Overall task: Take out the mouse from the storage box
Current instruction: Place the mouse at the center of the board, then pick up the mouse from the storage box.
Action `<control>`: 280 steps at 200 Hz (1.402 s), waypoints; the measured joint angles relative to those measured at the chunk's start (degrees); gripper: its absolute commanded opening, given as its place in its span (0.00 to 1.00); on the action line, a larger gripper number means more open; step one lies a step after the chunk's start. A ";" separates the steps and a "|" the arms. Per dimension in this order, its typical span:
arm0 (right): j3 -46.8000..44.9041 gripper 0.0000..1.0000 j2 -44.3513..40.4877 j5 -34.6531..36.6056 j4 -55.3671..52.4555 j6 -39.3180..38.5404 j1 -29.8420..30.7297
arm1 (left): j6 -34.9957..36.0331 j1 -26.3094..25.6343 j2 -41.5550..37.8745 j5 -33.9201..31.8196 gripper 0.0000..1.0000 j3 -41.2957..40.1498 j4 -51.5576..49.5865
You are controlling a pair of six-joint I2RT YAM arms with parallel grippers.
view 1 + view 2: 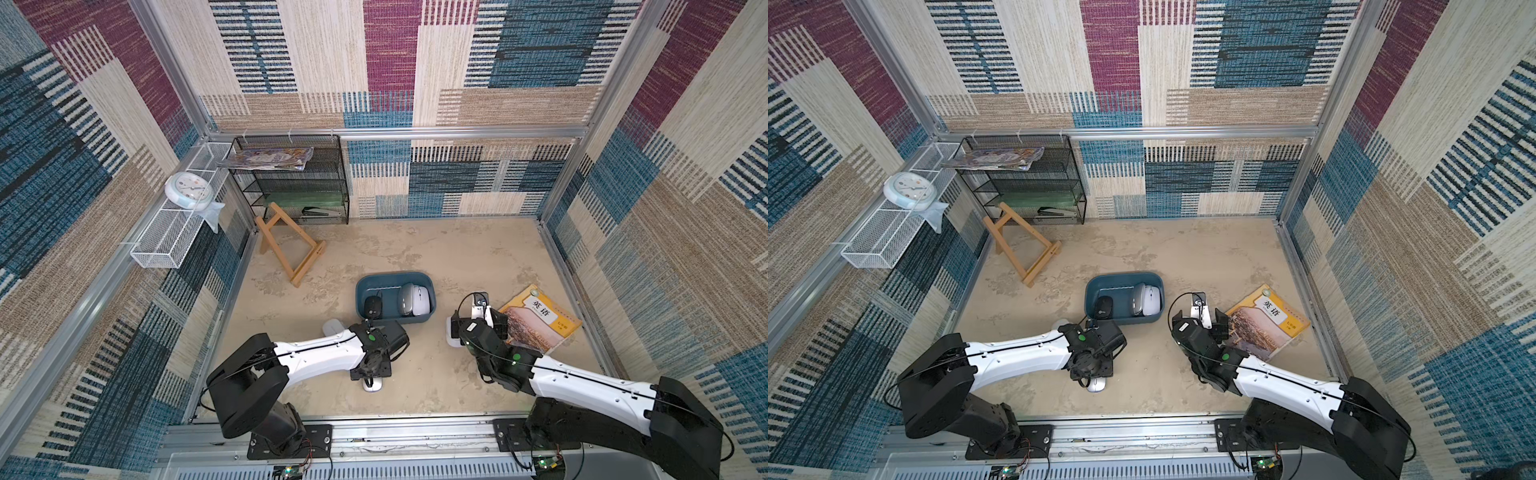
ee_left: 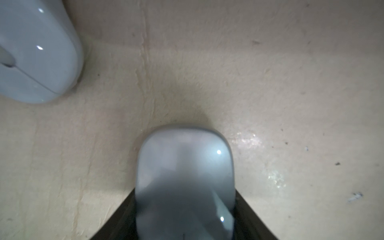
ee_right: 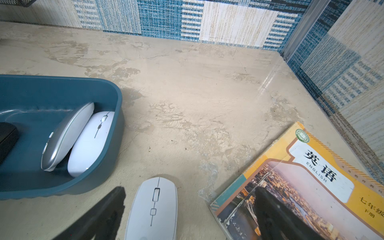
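Observation:
The teal storage box (image 1: 395,276) (image 3: 62,87) sits mid-table and holds a black mouse (image 1: 373,306), a silver mouse (image 3: 66,135) and a white mouse (image 3: 91,143). In front of the box, my left gripper (image 1: 371,376) (image 2: 185,199) points down, shut on a silver-grey mouse (image 2: 185,166) (image 1: 1096,385) just above the tabletop. My right gripper (image 1: 478,323) (image 3: 190,191) is open beside the box's right end. A white mouse (image 3: 153,207) lies on the table between its fingers, nearer the left one. The other finger (image 3: 276,214) hangs over a book.
An English textbook (image 1: 540,318) lies at the right. Another pale mouse (image 2: 37,52) (image 1: 332,326) rests on the table by the left arm. A wooden easel (image 1: 291,249), a black mesh rack (image 1: 291,183) and a white wire basket with a clock (image 1: 189,189) stand at the back left.

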 measured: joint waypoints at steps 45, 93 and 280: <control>0.00 0.99 0.31 0.02 0.00 0.02 0.00 | 0.02 -0.02 0.50 0.09 0.73 -0.50 1.62; 0.39 0.99 1.27 0.00 -0.04 0.00 0.02 | 1.20 -0.04 -2.91 -0.15 0.93 -0.68 2.60; 49.00 0.95 41.62 -11.02 -26.16 4.09 -0.07 | 23.12 19.02 -54.18 -22.86 0.99 -22.14 10.95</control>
